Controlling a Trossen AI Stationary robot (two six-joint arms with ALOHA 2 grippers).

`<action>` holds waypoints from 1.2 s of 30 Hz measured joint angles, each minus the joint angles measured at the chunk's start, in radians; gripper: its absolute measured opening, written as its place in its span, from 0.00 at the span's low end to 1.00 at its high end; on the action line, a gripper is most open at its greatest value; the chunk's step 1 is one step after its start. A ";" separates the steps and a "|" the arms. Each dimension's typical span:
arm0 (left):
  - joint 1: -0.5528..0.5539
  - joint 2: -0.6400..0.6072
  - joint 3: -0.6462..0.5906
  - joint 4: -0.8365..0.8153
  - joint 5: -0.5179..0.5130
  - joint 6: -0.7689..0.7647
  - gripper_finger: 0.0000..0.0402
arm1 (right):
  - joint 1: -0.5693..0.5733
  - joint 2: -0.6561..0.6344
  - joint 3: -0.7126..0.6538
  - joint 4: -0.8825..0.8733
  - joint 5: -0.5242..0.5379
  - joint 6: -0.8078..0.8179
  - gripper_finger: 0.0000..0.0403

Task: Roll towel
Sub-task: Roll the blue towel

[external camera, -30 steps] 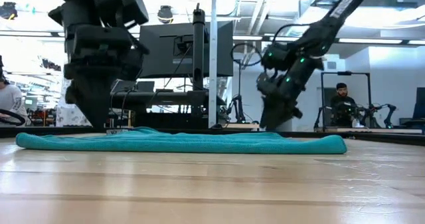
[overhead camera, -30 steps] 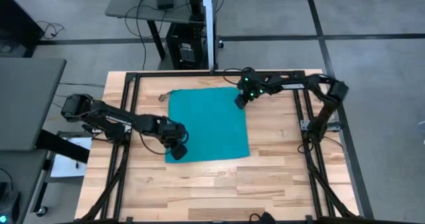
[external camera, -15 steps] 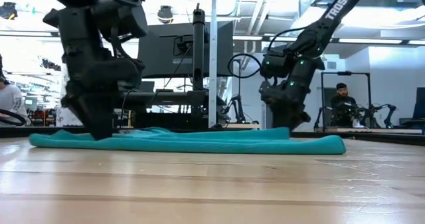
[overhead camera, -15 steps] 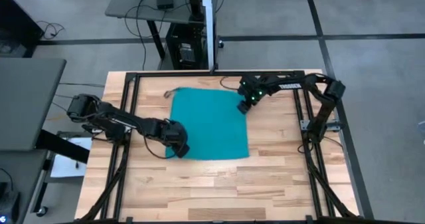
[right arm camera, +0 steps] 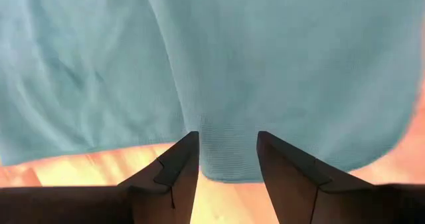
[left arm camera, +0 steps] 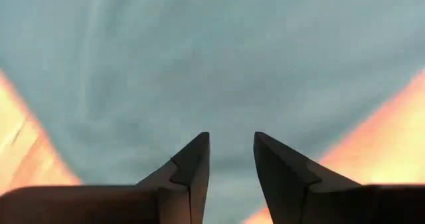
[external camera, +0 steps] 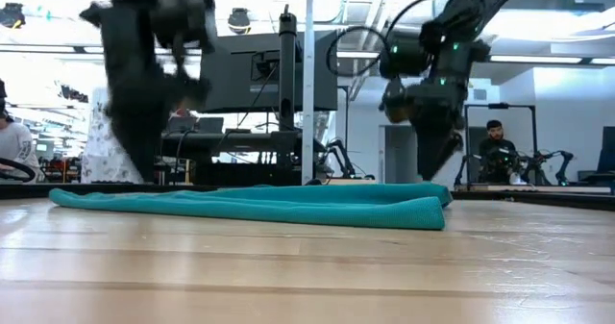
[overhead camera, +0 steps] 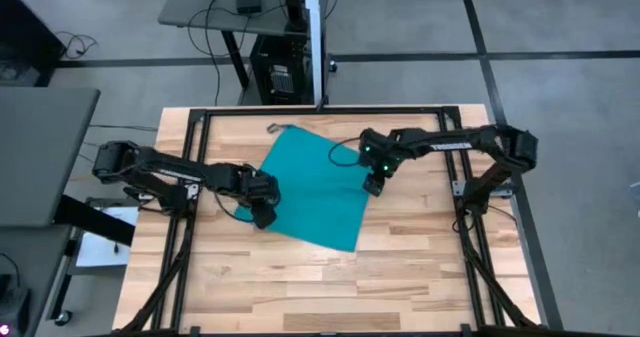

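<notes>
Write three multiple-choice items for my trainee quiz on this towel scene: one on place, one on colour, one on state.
1. Where is the left tool?
A. at the towel's left edge
B. off the table
C. at the table's near edge

2. What colour is the towel?
A. red
B. teal
C. white

3. How does the towel lie?
A. tightly rolled
B. hanging in the air
C. spread, askew on the table

Answers: A, the high view shows it there; B, every view shows teal; C, its corners point diagonally and no roll shows.
</notes>
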 joint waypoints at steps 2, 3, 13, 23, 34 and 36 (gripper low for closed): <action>-0.031 -0.031 0.000 0.085 0.006 -0.049 0.25 | -0.016 -0.020 0.009 0.019 0.040 -0.004 0.37; -0.049 -0.038 0.000 0.152 0.006 -0.082 0.25 | -0.029 -0.023 0.011 0.030 0.050 -0.004 0.37; -0.154 0.250 -0.015 0.748 -0.056 -0.256 0.25 | -0.108 0.139 0.013 0.128 0.062 -0.051 0.37; -0.212 0.557 0.092 0.922 0.052 -0.380 0.25 | -0.136 0.196 0.013 0.116 0.060 -0.118 0.37; -0.294 0.512 0.097 0.813 0.098 -0.442 0.25 | -0.232 0.175 0.013 0.028 0.012 -0.188 0.37; -0.296 0.467 0.095 0.758 0.110 -0.442 0.25 | -0.234 0.149 0.013 0.020 -0.001 -0.191 0.37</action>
